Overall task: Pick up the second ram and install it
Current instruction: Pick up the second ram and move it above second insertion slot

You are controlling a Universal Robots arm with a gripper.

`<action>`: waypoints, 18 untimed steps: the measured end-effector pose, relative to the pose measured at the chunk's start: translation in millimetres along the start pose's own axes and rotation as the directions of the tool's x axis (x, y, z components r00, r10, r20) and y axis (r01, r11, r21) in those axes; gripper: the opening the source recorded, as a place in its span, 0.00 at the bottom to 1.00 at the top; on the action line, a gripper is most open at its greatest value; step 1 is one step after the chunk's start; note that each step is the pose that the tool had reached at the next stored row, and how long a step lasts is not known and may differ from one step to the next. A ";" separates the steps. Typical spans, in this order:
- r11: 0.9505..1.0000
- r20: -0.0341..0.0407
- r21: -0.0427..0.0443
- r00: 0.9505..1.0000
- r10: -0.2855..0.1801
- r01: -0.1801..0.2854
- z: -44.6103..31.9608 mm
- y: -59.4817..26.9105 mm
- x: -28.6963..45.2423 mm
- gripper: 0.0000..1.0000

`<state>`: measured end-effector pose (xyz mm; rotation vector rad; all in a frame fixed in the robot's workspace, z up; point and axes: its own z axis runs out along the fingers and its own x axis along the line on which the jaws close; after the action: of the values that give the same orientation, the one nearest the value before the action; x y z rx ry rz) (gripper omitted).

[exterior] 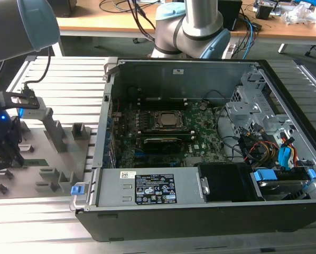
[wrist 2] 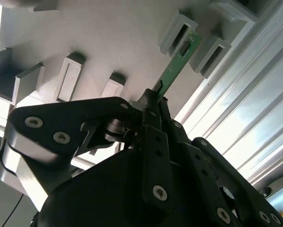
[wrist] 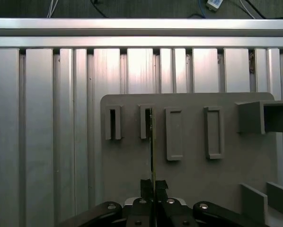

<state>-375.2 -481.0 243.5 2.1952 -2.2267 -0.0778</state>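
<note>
Gripper (wrist: 153, 186) clamps narrow on the near end of the ram (wrist: 152, 142), held edge-on over the grey plate (wrist: 193, 184), far end beside a slot block (wrist: 145, 122).

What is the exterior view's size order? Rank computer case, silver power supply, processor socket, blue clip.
1. computer case
2. silver power supply
3. processor socket
4. blue clip, smallest though it is nearer the camera

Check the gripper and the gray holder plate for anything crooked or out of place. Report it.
Nothing stands out. The gripper is shut on the second ram, which runs straight and unbent from the fingertips toward the slotted blocks on the gray holder plate, as both wrist views show.
</note>
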 end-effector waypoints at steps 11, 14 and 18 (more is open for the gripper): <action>1.000 0.000 0.000 1.000 0.000 0.000 -23.6 1.1 -1.3 0.14; 1.000 0.000 0.000 1.000 0.000 0.000 -29.2 1.3 -1.6 0.14; 1.000 0.000 0.000 1.000 0.000 0.000 -36.2 1.6 -1.9 0.14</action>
<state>-375.2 -480.0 279.7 2.1952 -2.2267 -0.0778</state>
